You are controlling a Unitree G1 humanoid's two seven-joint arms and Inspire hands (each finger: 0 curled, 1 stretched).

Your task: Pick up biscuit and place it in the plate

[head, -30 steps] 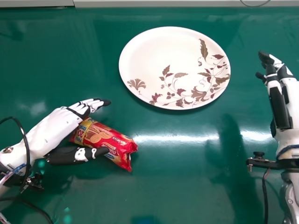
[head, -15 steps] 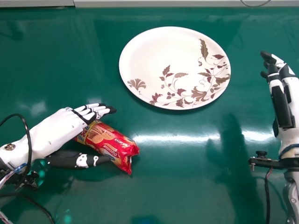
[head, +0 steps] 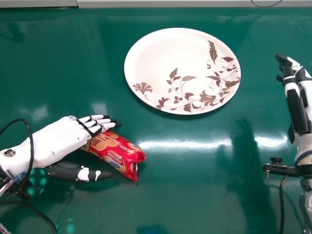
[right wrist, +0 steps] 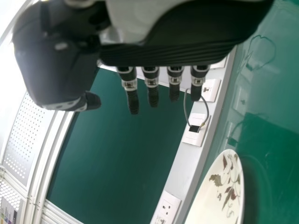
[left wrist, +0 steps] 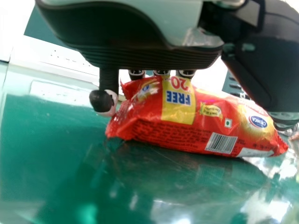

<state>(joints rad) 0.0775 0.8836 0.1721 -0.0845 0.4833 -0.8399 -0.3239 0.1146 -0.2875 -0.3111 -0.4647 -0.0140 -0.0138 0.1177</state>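
My left robot hand point(head: 56, 141) was positioned at the left of the head view, its palm over one end of the biscuit, a long red plastic-wrapped packet point(head: 117, 153) with a yellow band. The fingers point(head: 97, 123) were extended side by side along the packet's far side; the thumb point(head: 80, 172) was straight and set apart from them on the near side, its tip clear of the wrapper. The packet was therefore located between fingers and thumb, but not pinched. Whether the fingers touched the wrapper, I could not tell. The packet lay on its side on the glossy green surface point(head: 195, 190), aligned diagonally, with its exposed crimped end directed toward the near right. The round white plate point(head: 161, 58), decorated with brown and maroon leaves, rested flat on the same surface, beyond the packet and to its right, well apart from it. My right robot hand point(head: 297, 105) was located at the right edge of the head view, to the right of the plate and apart from it, with fingers extended and nothing held. In the right wrist view, white wall sockets point(right wrist: 195, 134) were fitted on a pale strip beside a dark green panel point(right wrist: 121, 154), with a thin grey cable point(right wrist: 186, 112) looped at one socket.
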